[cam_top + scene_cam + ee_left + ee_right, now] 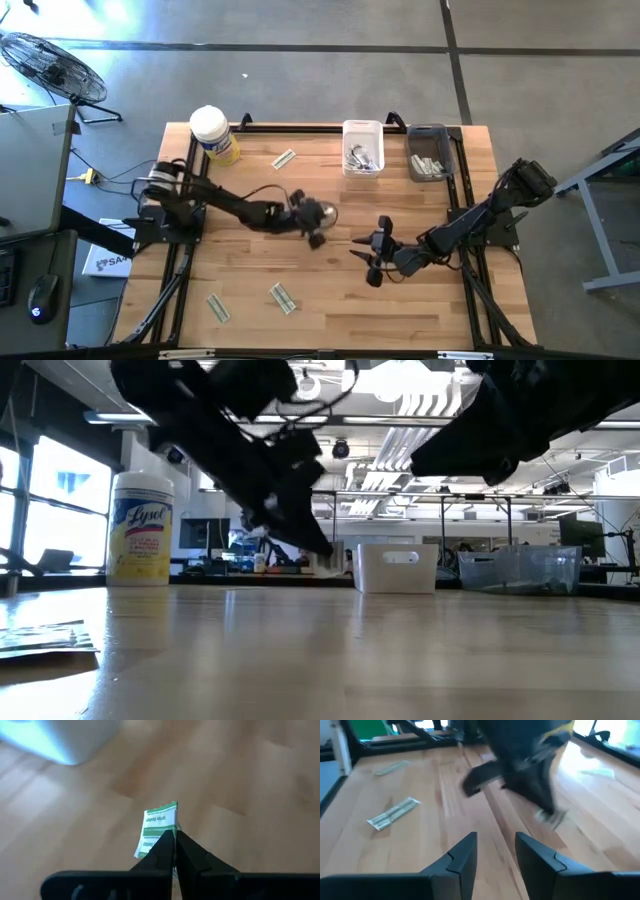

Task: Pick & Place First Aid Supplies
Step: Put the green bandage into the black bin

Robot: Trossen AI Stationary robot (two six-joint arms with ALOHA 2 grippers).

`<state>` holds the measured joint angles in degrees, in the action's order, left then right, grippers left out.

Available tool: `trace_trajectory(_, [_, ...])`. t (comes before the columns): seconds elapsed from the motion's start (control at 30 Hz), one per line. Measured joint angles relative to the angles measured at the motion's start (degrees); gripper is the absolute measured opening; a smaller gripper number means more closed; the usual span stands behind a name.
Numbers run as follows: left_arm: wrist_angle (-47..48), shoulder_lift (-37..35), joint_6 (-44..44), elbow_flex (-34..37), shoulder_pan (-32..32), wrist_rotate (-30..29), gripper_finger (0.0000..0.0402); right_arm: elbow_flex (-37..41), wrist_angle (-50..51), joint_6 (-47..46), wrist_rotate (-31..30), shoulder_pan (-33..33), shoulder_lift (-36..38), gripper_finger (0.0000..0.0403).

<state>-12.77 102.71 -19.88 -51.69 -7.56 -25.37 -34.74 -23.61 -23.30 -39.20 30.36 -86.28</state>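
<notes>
Green-and-white strip packet (159, 827) pinched in shut left hand (173, 845), apparently just lifted off desk (330, 290). Next: pass to right hand. Right hand (495, 852) open, idle.

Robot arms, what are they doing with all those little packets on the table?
They are tidying first aid packets into bins. The left gripper is shut on a green-and-white packet near the middle of the table. The right gripper is open and holds nothing, waiting close by. More strip packets lie on the wood, and some already sit in the grey bin at the far edge. A yellow wipes tub stands at the far left corner.
</notes>
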Motion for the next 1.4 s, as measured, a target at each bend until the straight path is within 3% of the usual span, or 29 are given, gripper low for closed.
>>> trace_trajectory(0.27, [-1.2,-1.2,6.9,0.1,-9.8,3.5,0.0002,-0.2,-12.0,9.1,4.7,0.8,-5.5,0.0167])
trace_trajectory(0.47, [-1.7,-1.7,8.1,0.1,-11.2,7.0,0.0002,-2.6,-12.3,12.2,5.2,-0.2,-9.5,0.021])
trace_trajectory(0.63, [-4.1,-1.8,8.1,0.0,-11.2,7.2,0.0002,-5.4,-12.3,12.8,5.0,-1.8,-13.5,0.0212])
trace_trajectory(0.77, [-5.2,-1.8,8.9,-0.1,-11.2,8.1,0.0002,-6.2,-12.1,9.9,3.5,-3.4,-16.1,0.0199])
trace_trajectory(1.0, [-7.6,-1.8,8.9,-0.1,-11.2,8.0,0.0002,-6.1,-11.2,6.9,7.6,-4.5,-16.3,0.0161])
trace_trajectory(1.4, [-9.8,-1.8,8.9,-0.1,-11.2,8.0,0.0009,-6.0,-11.3,6.6,8.1,-4.6,-16.3,0.004])
